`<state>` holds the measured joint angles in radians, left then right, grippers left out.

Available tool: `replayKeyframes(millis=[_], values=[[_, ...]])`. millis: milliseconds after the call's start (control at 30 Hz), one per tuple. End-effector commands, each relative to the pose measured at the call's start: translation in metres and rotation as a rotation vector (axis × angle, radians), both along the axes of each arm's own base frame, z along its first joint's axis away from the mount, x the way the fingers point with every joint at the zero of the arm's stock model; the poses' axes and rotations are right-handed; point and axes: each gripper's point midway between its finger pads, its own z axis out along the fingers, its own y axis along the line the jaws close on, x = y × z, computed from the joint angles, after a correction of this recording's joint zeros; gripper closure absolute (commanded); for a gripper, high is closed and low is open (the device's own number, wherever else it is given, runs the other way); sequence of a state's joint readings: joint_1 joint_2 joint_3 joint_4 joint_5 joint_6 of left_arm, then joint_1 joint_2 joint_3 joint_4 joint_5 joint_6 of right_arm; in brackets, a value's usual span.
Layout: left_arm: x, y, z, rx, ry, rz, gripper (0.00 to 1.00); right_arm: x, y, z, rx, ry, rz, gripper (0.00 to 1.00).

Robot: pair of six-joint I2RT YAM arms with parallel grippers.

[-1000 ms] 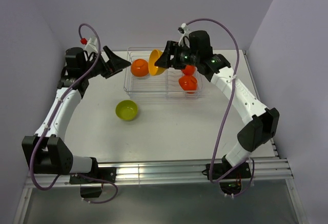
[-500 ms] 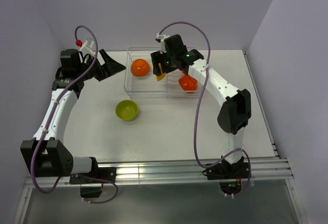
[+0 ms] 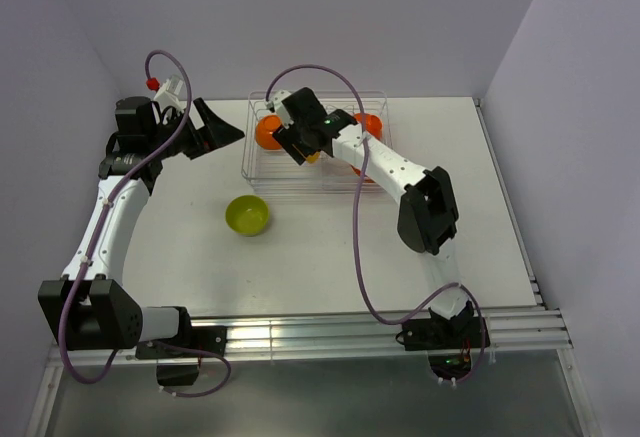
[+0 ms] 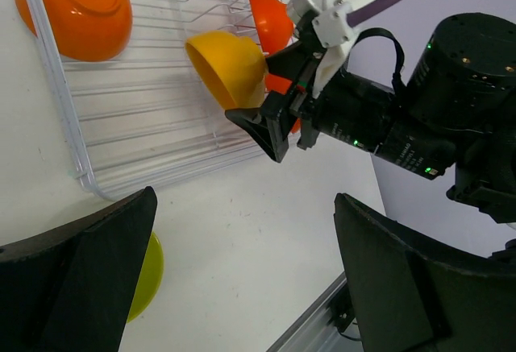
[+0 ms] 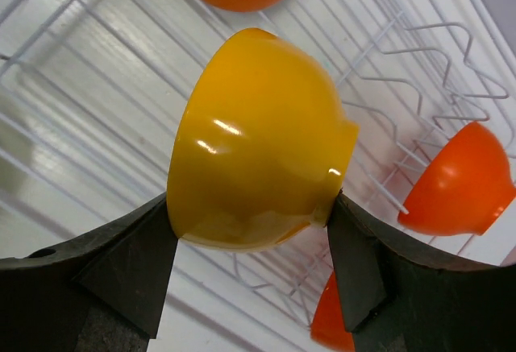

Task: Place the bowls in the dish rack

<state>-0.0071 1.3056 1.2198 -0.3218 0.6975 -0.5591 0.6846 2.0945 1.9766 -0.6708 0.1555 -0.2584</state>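
Note:
My right gripper (image 3: 300, 143) is shut on a yellow bowl (image 5: 258, 142), held on its side just above the floor of the clear dish rack (image 3: 252, 162), left of its middle. The left wrist view also shows the yellow bowl (image 4: 230, 66) in the right gripper's fingers (image 4: 262, 126). An orange bowl (image 3: 268, 132) lies rim down in the rack's left end. Two red-orange bowls (image 3: 369, 122) (image 5: 455, 183) sit in the rack's right part. A yellow-green bowl (image 3: 247, 214) stands on the table in front of the rack. My left gripper (image 3: 226, 134) is open and empty, left of the rack.
The rack's wire ribs and slotted divider (image 5: 419, 70) rise right of the yellow bowl. Purple walls close in the white table (image 3: 330, 247) at the back and sides. The right arm reaches across the rack from the right.
My right gripper has lowered the yellow bowl toward the rack's floor. The left arm has barely moved.

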Motion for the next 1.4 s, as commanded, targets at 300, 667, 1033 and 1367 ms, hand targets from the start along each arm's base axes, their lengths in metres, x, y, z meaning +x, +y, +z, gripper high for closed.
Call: replayKeyframes(millis=[300, 667, 1033, 1367], values=[[-0.001, 0.013, 0.016, 0.029, -0.076, 0.025, 0.02, 0.048, -0.003, 0.013, -0.122, -0.195, -0.033, 1.00], [0.002, 0.016, 0.016, 0.026, -0.074, 0.028, 0.02, 0.053, 0.004, -0.004, -0.180, -0.199, -0.023, 1.00], [0.003, 0.017, 0.016, 0.024, -0.070, 0.031, 0.02, 0.049, 0.014, -0.018, -0.192, -0.167, -0.010, 1.00], [0.002, 0.016, 0.016, 0.019, -0.069, 0.028, 0.02, 0.026, 0.032, -0.022, -0.163, -0.121, 0.038, 1.00]])
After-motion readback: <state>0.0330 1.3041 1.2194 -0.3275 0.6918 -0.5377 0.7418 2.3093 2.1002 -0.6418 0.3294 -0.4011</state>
